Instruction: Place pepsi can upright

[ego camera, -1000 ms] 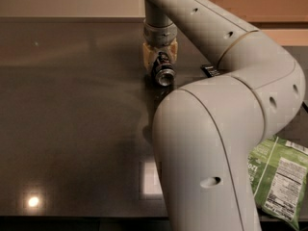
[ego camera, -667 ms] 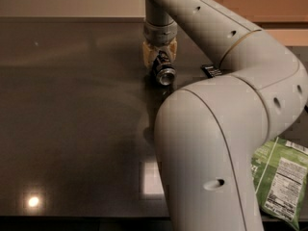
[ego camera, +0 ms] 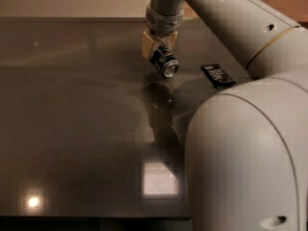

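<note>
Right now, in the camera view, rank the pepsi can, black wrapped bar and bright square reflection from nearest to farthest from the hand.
1. pepsi can: held tilted in the hand, far side of the table.
2. black wrapped bar: flat on the table, picture-right of the hand.
3. bright square reflection: near part of the table.

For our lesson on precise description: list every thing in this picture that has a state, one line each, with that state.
claw: shut on the pepsi can, over the far part of the table.
pepsi can: gripped, tilted, silver end facing the camera, not upright; seems clear of the table.
black wrapped bar: lying flat on the table, apart from the can, untouched.
</note>
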